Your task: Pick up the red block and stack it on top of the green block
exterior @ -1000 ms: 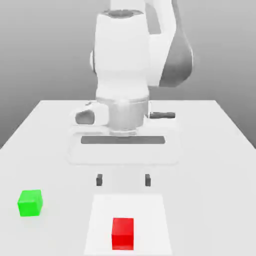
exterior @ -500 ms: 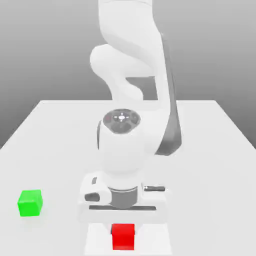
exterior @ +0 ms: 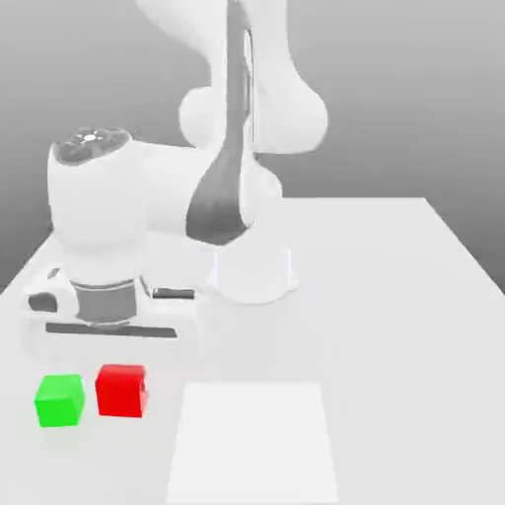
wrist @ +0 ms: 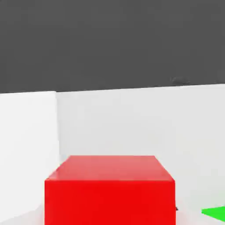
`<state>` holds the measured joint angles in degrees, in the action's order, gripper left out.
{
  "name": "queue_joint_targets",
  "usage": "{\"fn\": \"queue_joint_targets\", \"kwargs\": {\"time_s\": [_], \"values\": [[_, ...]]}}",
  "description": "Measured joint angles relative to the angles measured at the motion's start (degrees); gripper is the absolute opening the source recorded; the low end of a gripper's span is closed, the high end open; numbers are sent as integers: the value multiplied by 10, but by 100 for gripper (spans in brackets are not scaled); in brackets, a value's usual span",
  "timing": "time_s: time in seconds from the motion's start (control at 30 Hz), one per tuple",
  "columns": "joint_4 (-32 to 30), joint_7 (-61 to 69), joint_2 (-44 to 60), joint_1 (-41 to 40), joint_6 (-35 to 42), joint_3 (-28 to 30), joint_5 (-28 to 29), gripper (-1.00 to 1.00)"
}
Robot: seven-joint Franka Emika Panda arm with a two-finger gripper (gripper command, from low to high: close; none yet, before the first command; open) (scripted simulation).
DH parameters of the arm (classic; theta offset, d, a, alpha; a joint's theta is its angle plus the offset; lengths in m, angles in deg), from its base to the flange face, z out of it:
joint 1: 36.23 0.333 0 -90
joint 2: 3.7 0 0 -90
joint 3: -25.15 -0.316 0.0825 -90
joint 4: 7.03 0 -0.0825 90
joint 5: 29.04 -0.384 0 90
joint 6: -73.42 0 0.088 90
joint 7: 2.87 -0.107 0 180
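Note:
The red block (exterior: 121,390) hangs directly under my gripper (exterior: 120,373), which is shut on it. My hand is low over the table's near corner, on the exterior view's left. The green block (exterior: 59,399) rests on the table just to the exterior view's left of the red one, with a narrow gap between them. The two cubes' tops are at about the same height. In the hand view the red block (wrist: 110,191) looms very close, and a sliver of the green block (wrist: 214,213) peeks in at the picture's edge.
A white square mat (exterior: 254,444) lies on the table (exterior: 395,296) near its front edge, to the exterior view's right of the blocks. The arm's base (exterior: 254,274) stands mid-table behind my hand. The table's left edge runs close to the green block.
My hand came down over the red block on the mat and closed on it. It then swung to the exterior view's left, carrying the block next to the green one.

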<state>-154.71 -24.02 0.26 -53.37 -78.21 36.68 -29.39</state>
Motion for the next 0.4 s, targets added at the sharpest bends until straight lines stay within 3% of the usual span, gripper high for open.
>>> {"fn": "queue_joint_targets", "kwargs": {"time_s": [0.1, 0.27, 0.3, 0.4], "values": [[-10, 76, -18, -59, 9, 24, -4, -100], [-8, 134, 58, -77, -63, 4, -52, -100], [-8, 142, 76, -82, -80, -3, -62, 100], [-8, 142, 76, -82, -80, -3, -62, 100]]}}
